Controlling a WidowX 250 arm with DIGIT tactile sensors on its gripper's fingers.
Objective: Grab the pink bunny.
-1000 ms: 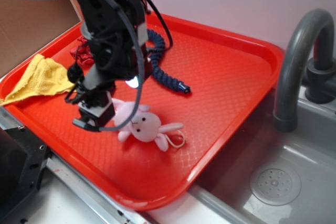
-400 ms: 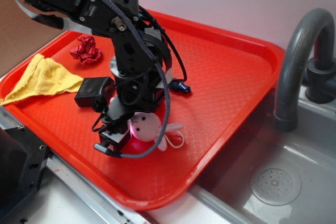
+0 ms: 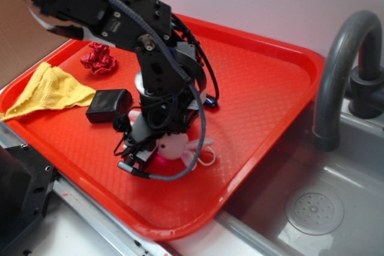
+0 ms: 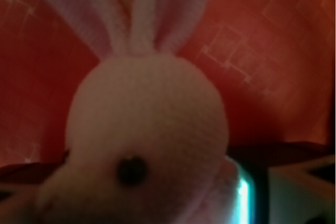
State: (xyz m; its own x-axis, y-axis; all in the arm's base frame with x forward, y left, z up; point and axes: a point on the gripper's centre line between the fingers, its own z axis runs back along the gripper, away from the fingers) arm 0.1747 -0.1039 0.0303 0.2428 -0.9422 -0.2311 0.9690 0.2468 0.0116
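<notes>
The pink bunny (image 3: 175,146) lies on the red tray (image 3: 270,82) near its front edge, ears and loop string pointing right. My gripper (image 3: 150,159) is down over it, the arm hiding most of its body. In the wrist view the bunny's head (image 4: 147,129) fills the frame, one dark eye showing and the ears pointing up. The jaws stand wide apart at the lower left and lower right corners, open, with the head between them.
A small black box (image 3: 108,105) lies just left of the arm. A shiny red scrunchie (image 3: 99,58) and a yellow cloth (image 3: 51,91) lie at the tray's left. A grey faucet (image 3: 339,70) and the sink (image 3: 314,208) are on the right.
The gripper has come down around the bunny's head. The bunny has shifted slightly.
</notes>
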